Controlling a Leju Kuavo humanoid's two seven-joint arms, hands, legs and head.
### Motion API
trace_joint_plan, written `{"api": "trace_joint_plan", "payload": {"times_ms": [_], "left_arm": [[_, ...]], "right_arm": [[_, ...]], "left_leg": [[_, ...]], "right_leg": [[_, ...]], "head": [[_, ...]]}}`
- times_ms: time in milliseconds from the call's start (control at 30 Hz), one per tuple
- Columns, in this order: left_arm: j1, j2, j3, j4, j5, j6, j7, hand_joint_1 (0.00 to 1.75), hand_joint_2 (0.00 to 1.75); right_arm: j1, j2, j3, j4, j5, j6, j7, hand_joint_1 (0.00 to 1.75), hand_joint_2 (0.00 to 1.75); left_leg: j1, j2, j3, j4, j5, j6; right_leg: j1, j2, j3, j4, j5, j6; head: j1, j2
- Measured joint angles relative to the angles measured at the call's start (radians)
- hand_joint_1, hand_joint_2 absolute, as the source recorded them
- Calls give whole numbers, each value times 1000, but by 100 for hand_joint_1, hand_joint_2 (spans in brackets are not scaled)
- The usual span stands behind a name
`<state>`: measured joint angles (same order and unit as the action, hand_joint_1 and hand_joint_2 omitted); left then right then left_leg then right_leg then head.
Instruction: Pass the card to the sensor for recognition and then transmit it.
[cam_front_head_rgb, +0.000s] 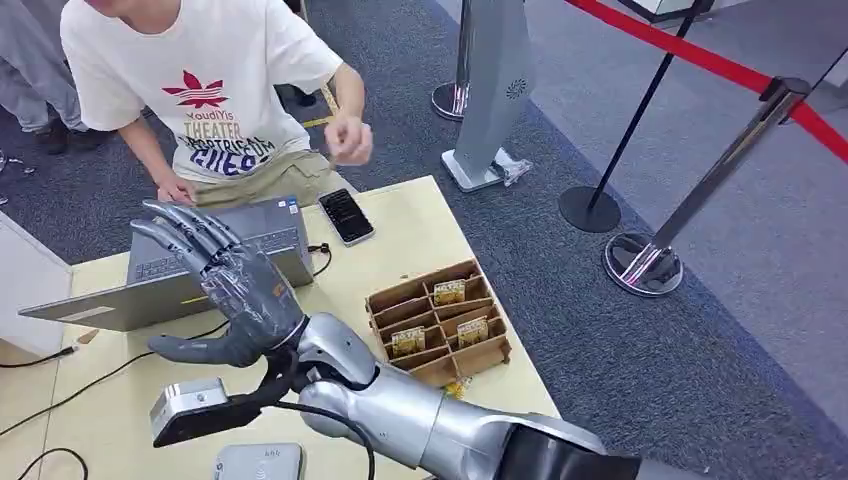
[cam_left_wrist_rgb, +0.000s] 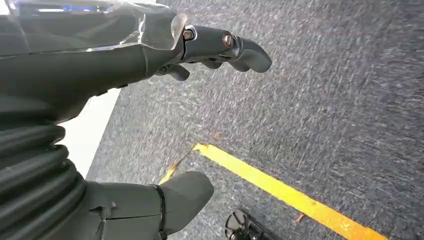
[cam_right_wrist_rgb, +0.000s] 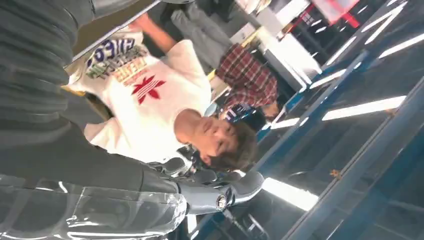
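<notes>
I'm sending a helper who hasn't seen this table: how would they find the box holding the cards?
Start at the pale wooden table, then go to its right edge. The brown cardboard box sits there, past the laptop and black phone; it alone is divided into compartments.

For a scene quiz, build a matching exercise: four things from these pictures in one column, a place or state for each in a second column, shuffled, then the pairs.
Things:
1. right hand
2. phone
3. cards
4. left hand

Places or states:
A. standing in the compartments of the brown box
B. above grey carpet with a yellow line
C. raised over the table, fingers spread, holding nothing
D. flat on the table beside the laptop

Pairs: 1-C, 2-D, 3-A, 4-B
</notes>
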<state>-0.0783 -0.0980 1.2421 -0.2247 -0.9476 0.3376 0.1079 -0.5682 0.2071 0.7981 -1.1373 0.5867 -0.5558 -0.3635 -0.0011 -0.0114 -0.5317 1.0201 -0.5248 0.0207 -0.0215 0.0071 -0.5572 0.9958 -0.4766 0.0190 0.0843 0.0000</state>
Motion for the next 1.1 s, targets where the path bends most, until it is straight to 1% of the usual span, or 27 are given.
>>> {"api": "trace_joint_plan", "payload": {"times_ms": [100,167,300,367,433,467,500,567,700,733,900,967,1000,1033,1100], "left_arm": [[7,-5,9,4,9,0,-5,0,175],[8,-8,16,5,15,0,-5,0,175],[10,-13,31,5,27,0,-5,0,175],[11,-15,34,5,33,0,-5,0,175],[11,-16,39,5,35,0,-5,0,175],[11,-17,42,5,37,0,-3,0,175],[11,-17,45,5,38,1,-1,0,175],[11,-17,51,5,38,1,4,0,175],[11,-17,55,5,38,1,5,0,175],[12,-18,55,5,38,0,5,0,175],[12,-18,55,5,37,-2,5,0,175],[13,-18,55,5,35,-3,5,0,175],[13,-18,55,4,33,-4,5,0,175],[13,-18,55,4,32,-7,3,0,175],[14,-18,55,4,32,-11,1,0,175]], "right_arm": [[16,-42,2,-96,15,27,40,0,175],[37,-77,1,-164,46,29,59,0,175],[102,-138,-21,-268,106,22,69,2,175],[135,-163,-39,-302,133,16,71,14,175],[166,-183,-57,-327,153,11,74,16,175],[180,-194,-67,-338,163,9,76,28,175],[193,-203,-77,-345,173,8,78,28,175],[216,-222,-98,-354,197,4,85,23,175],[248,-247,-125,-356,224,0,92,24,175],[256,-252,-131,-355,226,-1,94,38,175],[280,-269,-142,-347,269,-9,108,37,175],[292,-276,-146,-339,286,-9,114,51,175],[298,-278,-147,-336,296,-10,119,51,175],[305,-281,-148,-331,303,-11,122,45,175],[315,-286,-149,-324,312,-12,128,51,175]], "left_leg": [[0,0,0,0,0,0],[0,0,0,0,0,0],[0,0,0,0,0,0],[0,0,0,0,0,0],[0,0,0,0,0,0],[0,0,0,0,0,0],[0,0,0,0,0,0],[0,0,0,0,0,0],[0,0,0,0,0,0],[0,0,0,0,0,0],[0,0,0,0,0,0],[0,0,0,0,0,0],[0,0,0,0,0,0],[0,0,0,0,0,0],[0,0,0,0,0,0]], "right_leg": [[0,0,0,0,0,0],[0,0,0,0,0,0],[0,0,0,-1,0,0],[0,0,0,-1,0,0],[0,0,0,-1,0,0],[0,0,0,-1,0,0],[0,0,0,-1,0,0],[0,0,0,-1,0,0],[0,0,0,-1,0,0],[0,0,0,0,0,0],[0,0,0,0,0,0],[0,0,0,0,0,0],[0,0,0,0,0,0],[0,0,0,0,0,0],[0,0,0,0,0,0]], "head": [[0,0],[0,0],[0,0],[0,0],[0,0],[0,0],[0,0],[0,0],[0,0],[0,0],[0,0],[0,0],[0,0],[-1,0],[0,0]]}}
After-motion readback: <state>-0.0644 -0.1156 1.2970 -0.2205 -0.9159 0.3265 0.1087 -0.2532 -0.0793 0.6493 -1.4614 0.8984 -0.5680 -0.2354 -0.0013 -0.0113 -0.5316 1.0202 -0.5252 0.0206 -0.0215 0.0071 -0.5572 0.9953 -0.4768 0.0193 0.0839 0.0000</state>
